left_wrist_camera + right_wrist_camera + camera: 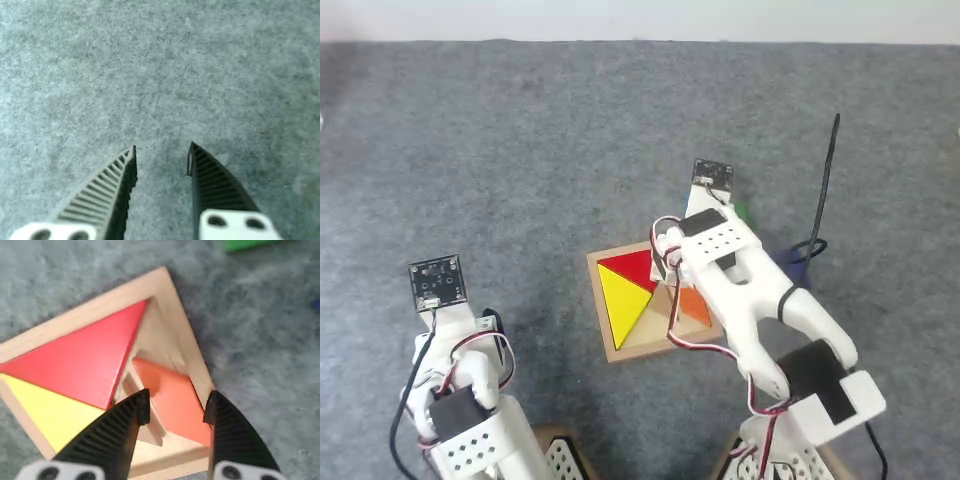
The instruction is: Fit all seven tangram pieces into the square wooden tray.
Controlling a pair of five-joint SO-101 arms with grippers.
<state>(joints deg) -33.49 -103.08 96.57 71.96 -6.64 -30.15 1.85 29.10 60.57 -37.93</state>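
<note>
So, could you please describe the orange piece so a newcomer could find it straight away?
Find the square wooden tray in the middle of the grey carpet. Inside, across a bare gap from the red triangle and yellow triangle, the orange piece lies under the open right gripper. It alone is four-sided.

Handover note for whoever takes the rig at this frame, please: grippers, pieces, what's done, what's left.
Left gripper: jaws open, empty, above bare carpet.
Right gripper: jaws open, over the orange piece in the tray.
Done: red triangle, yellow triangle and the orange piece lie in the tray.
Left: part of the tray floor is bare; green piece and blue piece lie on the carpet outside it.
</note>
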